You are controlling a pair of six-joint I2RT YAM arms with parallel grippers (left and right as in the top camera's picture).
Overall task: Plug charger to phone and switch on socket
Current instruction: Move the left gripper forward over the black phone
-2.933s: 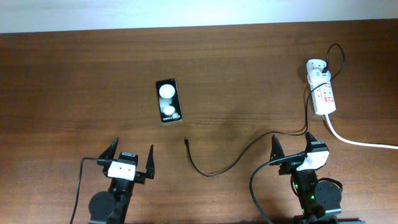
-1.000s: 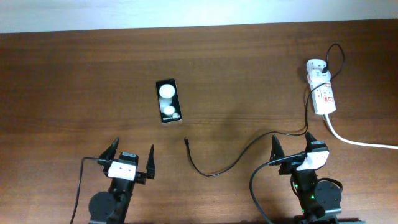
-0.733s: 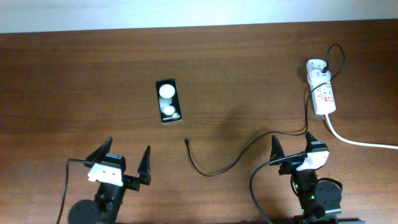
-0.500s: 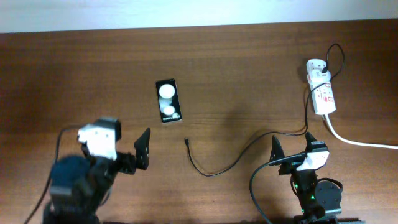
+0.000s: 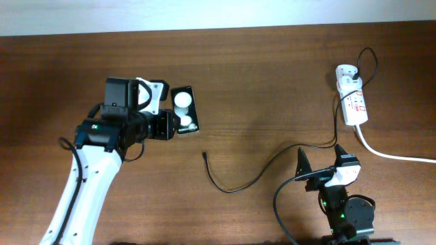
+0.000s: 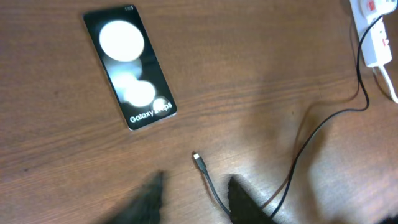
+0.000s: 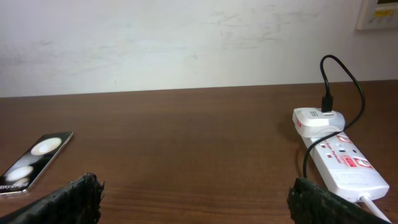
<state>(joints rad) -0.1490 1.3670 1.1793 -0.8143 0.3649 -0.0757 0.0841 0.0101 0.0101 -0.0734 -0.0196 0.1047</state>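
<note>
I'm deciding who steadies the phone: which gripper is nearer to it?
Left. The left gripper hovers right beside the phone; the right gripper sits far off on its other side.

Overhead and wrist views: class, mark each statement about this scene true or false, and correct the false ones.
1. The free end of the charger lies on the table, apart from the phone. True.
2. The left gripper is shut on the phone. False: it is open and empty.
3. The charger is plugged into the adapter on the socket. True.
4. The right gripper holds the charger. False: it is open, holding nothing.
</note>
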